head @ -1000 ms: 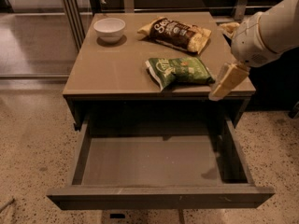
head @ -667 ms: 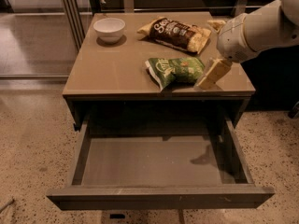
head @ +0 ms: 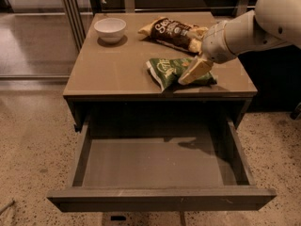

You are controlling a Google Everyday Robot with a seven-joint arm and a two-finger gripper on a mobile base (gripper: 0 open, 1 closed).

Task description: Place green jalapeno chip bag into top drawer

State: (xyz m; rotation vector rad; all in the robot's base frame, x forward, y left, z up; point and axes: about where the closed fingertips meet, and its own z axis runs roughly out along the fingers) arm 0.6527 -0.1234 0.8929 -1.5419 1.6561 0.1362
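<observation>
The green jalapeno chip bag [head: 168,69] lies flat on the tabletop near its front edge, right of centre. My gripper [head: 193,72] comes in from the right on a white arm and hangs over the bag's right half, its tan fingers pointing down and to the left, close to or touching the bag. The top drawer [head: 155,161] is pulled wide open below the table's front edge, and its grey floor holds nothing.
A larger dark-brown-and-yellow chip bag [head: 174,32] lies at the back of the table [head: 103,74]. A white bowl [head: 110,29] stands at the back left. Speckled floor surrounds the table; a glass partition stands to the left.
My gripper has moved left from beside the table's right edge to over the right half of the green bag. The bag and drawer have not moved.
</observation>
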